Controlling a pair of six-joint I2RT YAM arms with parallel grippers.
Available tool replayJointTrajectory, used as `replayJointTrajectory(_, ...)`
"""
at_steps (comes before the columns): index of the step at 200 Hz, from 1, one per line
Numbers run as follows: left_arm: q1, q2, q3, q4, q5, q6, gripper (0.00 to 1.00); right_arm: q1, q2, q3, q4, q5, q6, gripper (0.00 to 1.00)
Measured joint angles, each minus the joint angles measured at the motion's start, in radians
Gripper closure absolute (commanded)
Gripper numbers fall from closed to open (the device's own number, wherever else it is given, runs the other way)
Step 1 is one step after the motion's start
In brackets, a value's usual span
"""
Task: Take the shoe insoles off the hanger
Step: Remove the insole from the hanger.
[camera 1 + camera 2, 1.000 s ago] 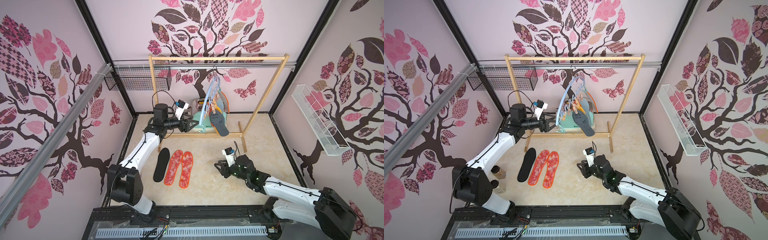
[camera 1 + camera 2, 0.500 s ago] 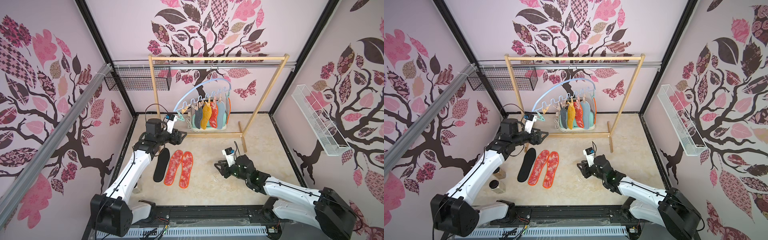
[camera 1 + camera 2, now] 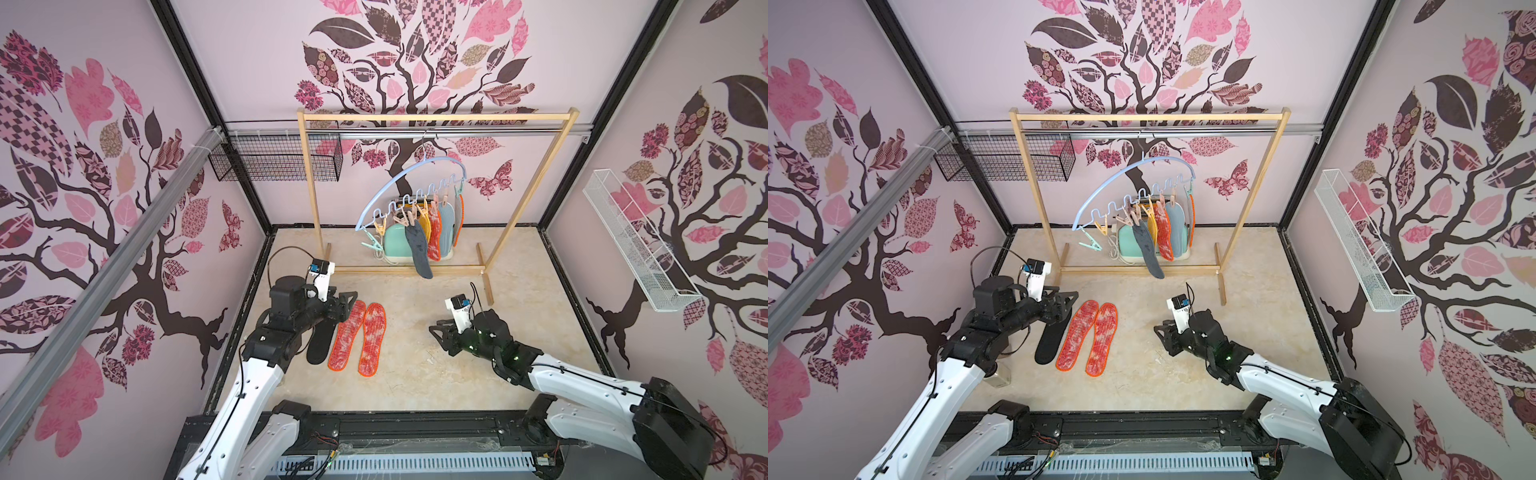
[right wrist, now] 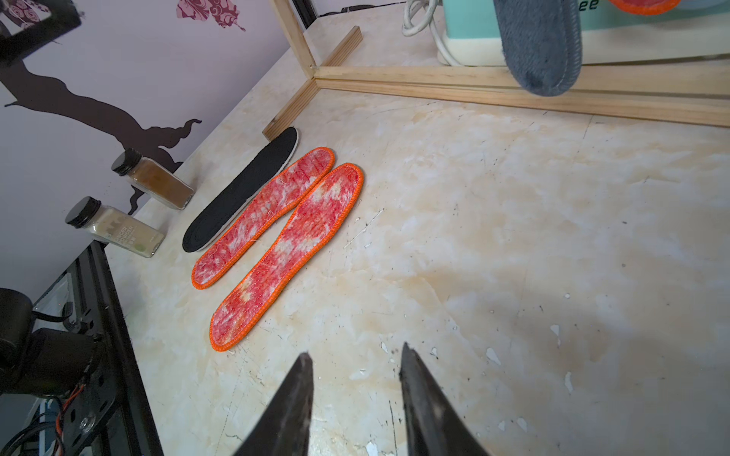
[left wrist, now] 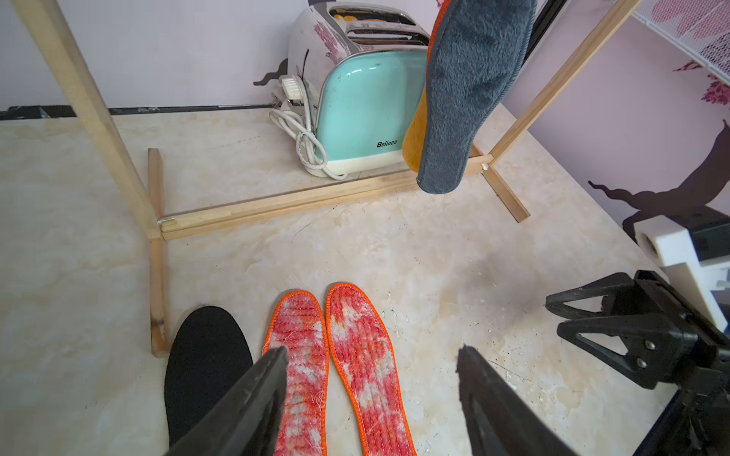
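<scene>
Tilting on its rack [image 3: 432, 117], the hanger [image 3: 1121, 172] is holding maybe five shoe insoles [image 3: 417, 249] while the left tool [image 3: 347, 303], wide, and right tool [image 3: 438, 338], narrower, are hovering empty; yanking one is risking unhooking everything.

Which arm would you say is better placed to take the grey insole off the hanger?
Likely left: the grey insole hangs leftmost, and the left claw gapes wider than the right claw.

Low and reaching forward: left gripper [image 5: 371, 355] spread wide, right gripper [image 4: 355, 359] parted narrower, both empty.
</scene>
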State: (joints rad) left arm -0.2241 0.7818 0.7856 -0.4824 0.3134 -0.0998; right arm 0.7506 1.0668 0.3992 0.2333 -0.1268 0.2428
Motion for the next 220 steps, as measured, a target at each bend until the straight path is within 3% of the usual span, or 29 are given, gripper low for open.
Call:
replayJointTrajectory(55, -0.044, -0.195, -0.103, -0.063, -0.084, -0.034, 0.28, 0.000, 0.005, 0.000, 0.000, 0.001, 0.000, 0.61)
replayJointTrajectory(81, -0.121, -0.212, -0.103, -0.079, -0.132, -0.031, 0.28, 0.000, 0.018, 0.000, 0.001, 0.001, 0.000, 0.61)
replayJointTrajectory(120, -0.127, -0.211, -0.103, -0.090, -0.174, -0.028, 0.28, 0.000, 0.045, 0.014, -0.011, 0.018, -0.002, 0.60)
replayJointTrajectory(179, -0.127, -0.213, -0.103, -0.092, -0.189, -0.027, 0.28, -0.009, 0.139, 0.209, -0.026, 0.095, -0.043, 0.57)
replayJointTrajectory(220, -0.127, -0.213, -0.103, -0.096, -0.189, -0.027, 0.28, -0.078, 0.278, 0.413, -0.029, 0.068, -0.078, 0.55)
